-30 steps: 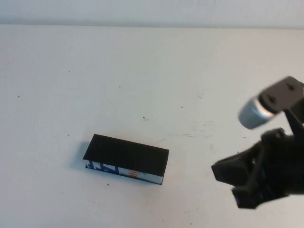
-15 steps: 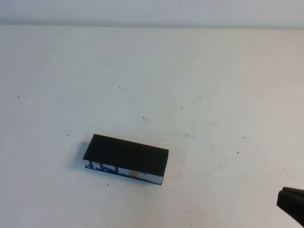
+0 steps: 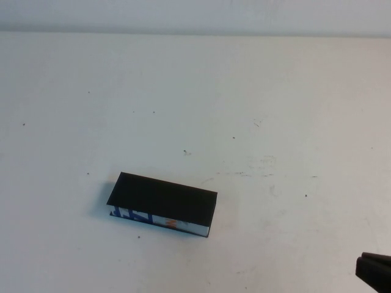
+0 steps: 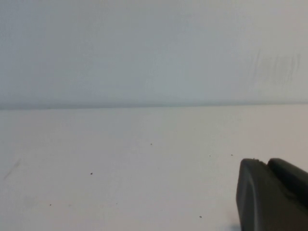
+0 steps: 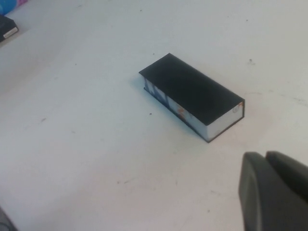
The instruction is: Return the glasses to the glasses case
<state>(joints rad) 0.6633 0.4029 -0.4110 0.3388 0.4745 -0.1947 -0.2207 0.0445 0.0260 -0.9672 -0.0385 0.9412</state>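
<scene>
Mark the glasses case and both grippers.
glasses case (image 3: 164, 200): high view, black top face.
right gripper (image 3: 376, 273): high view, lower right corner, dark tip.
left gripper (image 4: 272, 197): left wrist view, dark finger body.

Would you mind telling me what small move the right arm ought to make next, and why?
Probably none beyond parking. The glasses case lies shut on the table, and no glasses show outside it, so the job looks finished. The right gripper sits at the near right edge, well clear of the case; the left gripper faces bare table.
</scene>
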